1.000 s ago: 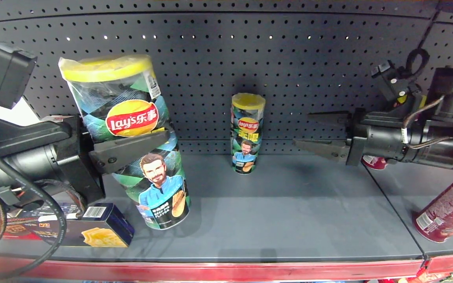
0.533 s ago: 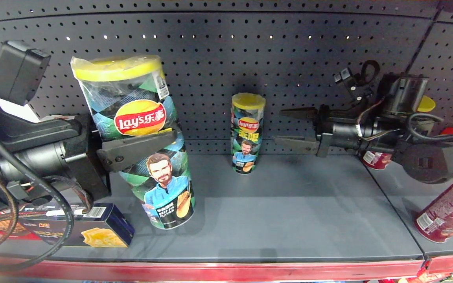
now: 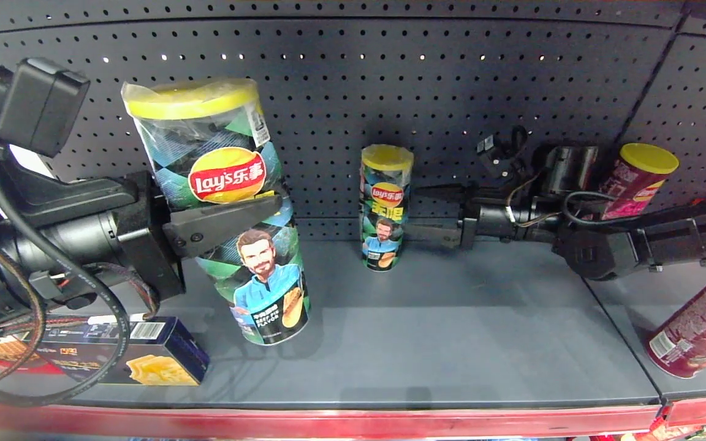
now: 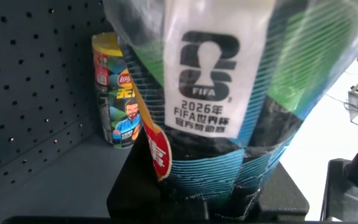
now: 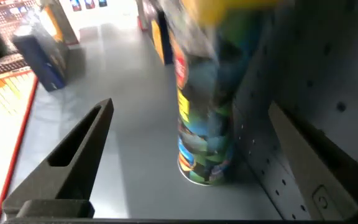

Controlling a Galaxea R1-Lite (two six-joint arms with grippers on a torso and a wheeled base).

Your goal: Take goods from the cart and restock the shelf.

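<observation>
The large chip can (image 3: 230,208) leans slightly, long axis near upright, base at the front left of the shelf (image 3: 451,343), clamped by the fingers of the left gripper (image 3: 249,211). The small can (image 3: 385,208) stands upright against the pegboard (image 3: 451,92), just left of the right gripper (image 3: 411,209), whose fingers are spread wide, so that arm is nearer.

You cannot see the far finger of the left gripper (image 3: 255,193); the tall green foil-wrapped chip can with yellow lid (image 3: 218,153) hides it. The dark red chip can (image 3: 699,327) standing at the right is cut by the picture's edge. In the right wrist view the top of the small green chip can (image 5: 207,124) is blurred.
</observation>
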